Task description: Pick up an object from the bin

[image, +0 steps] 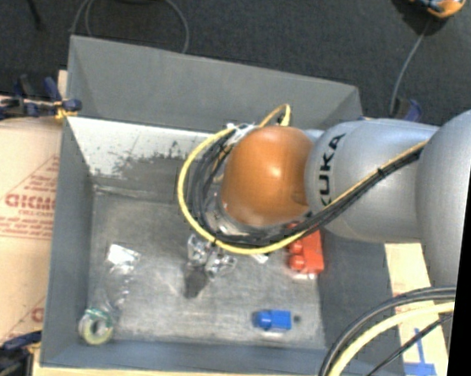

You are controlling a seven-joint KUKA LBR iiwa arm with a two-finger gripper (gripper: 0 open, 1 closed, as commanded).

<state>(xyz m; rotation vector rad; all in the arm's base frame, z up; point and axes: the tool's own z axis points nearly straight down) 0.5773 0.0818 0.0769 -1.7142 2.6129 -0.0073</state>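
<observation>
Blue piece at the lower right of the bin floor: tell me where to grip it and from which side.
Probably take the blue piece across its narrow width, at its middle, coming straight down from above. It lies flat with its long side running left to right, and bare bin floor lies around it; the red thing sits apart.

The grey metal bin (162, 233) had a scuffed, speckled floor. A crumpled clear plastic wrapper (120, 267) lay on its left part. Near it, in the front left corner, sat a small greenish ring-shaped roll (97, 326). A small blue plastic piece (275, 320) lay front right, and behind it an orange-red block (307, 257) rested by the right wall.
</observation>
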